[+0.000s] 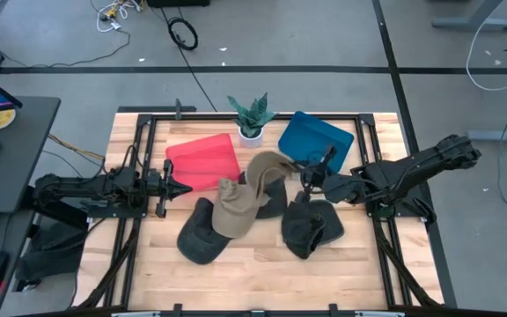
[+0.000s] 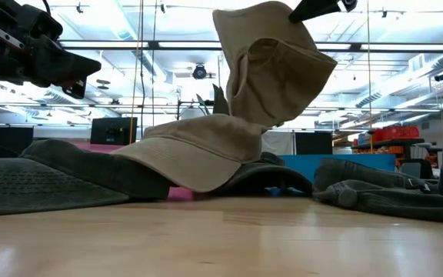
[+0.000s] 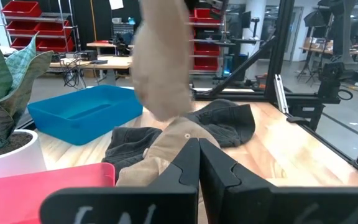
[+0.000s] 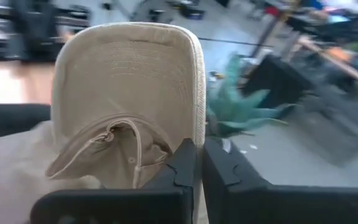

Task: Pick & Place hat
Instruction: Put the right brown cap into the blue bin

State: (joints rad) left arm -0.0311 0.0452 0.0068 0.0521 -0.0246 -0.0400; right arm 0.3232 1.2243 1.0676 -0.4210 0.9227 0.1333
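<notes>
A tan hat [image 1: 267,167] hangs in the air over the middle of the table with my right gripper [image 1: 304,173] shut on it. In the low view it dangles below the fingers [image 2: 314,9]. Just under it a second tan cap [image 1: 234,210] lies on a dark cap [image 1: 271,198]. Whether the two tan hats touch, I cannot tell. Two more dark caps [image 1: 202,236] [image 1: 311,224] lie on the wood toward the near edge. My left gripper [image 1: 183,187] stays shut at the table's left, pointing level and touching nothing. My right gripper pinches the tan hat between its two fingers at the rim, where the brim's side edge [image 4: 197,127] runs into the crown. The fingers come from the table's right, slanting slightly down. The hat hangs below them, its underside and inner band turned toward the wrist camera.
A red bin [image 1: 202,160] and a blue bin [image 1: 315,139] stand at the far side, with a potted plant [image 1: 252,119] between them. A black frame [image 1: 148,132] borders the wooden table. Bare wood shows along the near edge.
</notes>
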